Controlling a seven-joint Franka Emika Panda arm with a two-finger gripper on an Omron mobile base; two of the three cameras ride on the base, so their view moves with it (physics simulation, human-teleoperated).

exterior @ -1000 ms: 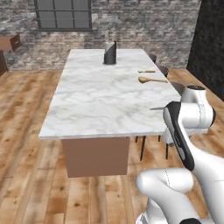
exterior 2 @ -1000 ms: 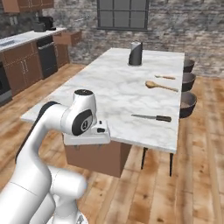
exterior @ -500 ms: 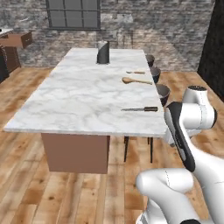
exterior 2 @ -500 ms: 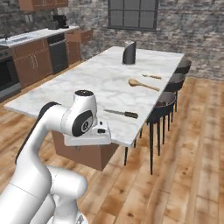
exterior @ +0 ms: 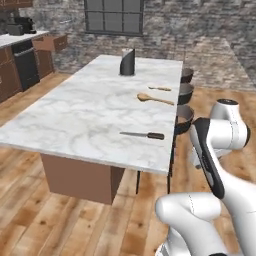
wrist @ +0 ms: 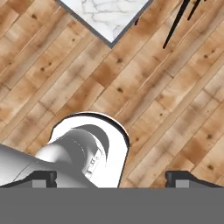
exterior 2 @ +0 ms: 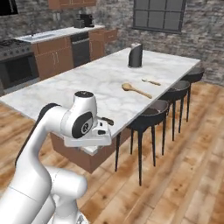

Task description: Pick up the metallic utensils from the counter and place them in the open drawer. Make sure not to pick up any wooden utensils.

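The small knife with a silver blade and dark handle lies near the front right edge of the marble counter. In the right base view only its dark handle shows behind my arm. Farther back lies the long wooden spoon. Just beyond it is a short slim utensil, too small to tell whether metal or wood. A reddish-brown open drawer juts from the far cabinets. My gripper is open, empty, and points down at the floor by the counter's corner.
A dark upright block stands at the counter's far end. Three dark bar stools line the counter's right side. A stove and brown cabinets run along the left wall. Wooden floor surrounds the counter.
The whole scene has shifted in both base views, so the base has driven around the counter. The utensils lie as before and the gripper stays open.
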